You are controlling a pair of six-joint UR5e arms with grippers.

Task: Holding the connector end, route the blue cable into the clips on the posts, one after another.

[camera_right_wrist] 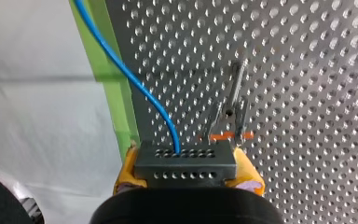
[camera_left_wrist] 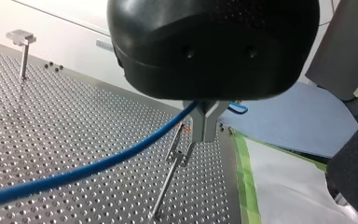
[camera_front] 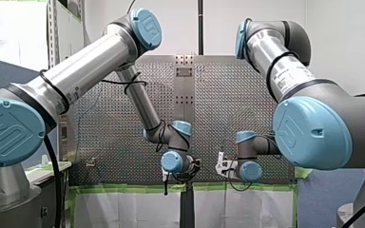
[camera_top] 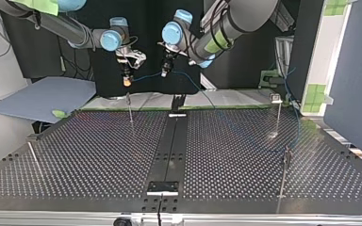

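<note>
Blue cable (camera_left_wrist: 74, 173), green tape (camera_right_wrist: 119, 107), silver dotted table (camera_right_wrist: 307, 116), yellow pads (camera_right_wrist: 127, 171) on right pincer (camera_right_wrist: 186, 158)

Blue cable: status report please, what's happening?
Left gripper shut on blue cable. Right gripper shut on its end. Cable strung between them, above post clip, not in it. Nothing blocking.

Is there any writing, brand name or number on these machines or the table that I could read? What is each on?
No word or number reads clearly.
A raised curly logo, no legible letters: on my left arm's blue cap and my right arm's blue cap.
Dark print, too blurred to read: on my right arm's label.
Marking too small to read: on the table's small plate.
</note>
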